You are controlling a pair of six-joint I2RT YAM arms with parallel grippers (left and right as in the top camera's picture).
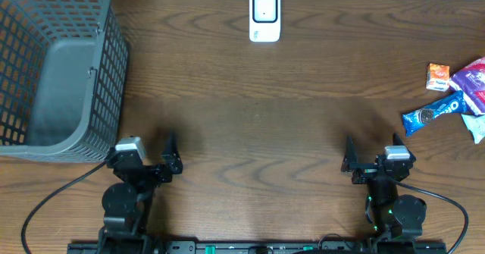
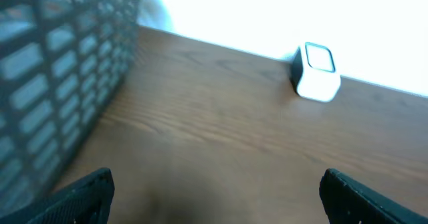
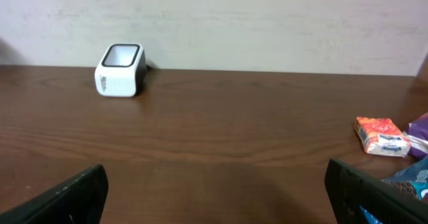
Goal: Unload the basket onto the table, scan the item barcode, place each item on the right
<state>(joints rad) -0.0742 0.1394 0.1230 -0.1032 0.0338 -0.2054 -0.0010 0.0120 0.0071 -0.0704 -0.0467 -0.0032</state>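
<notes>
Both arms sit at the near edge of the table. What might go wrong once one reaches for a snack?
The blue cookie pack lies close against the purple packet on the right, so the open right gripper might nudge or pinch both. No barcode shows on any packet from these views, so the pack may meet the white scanner facing the wrong way.
</notes>
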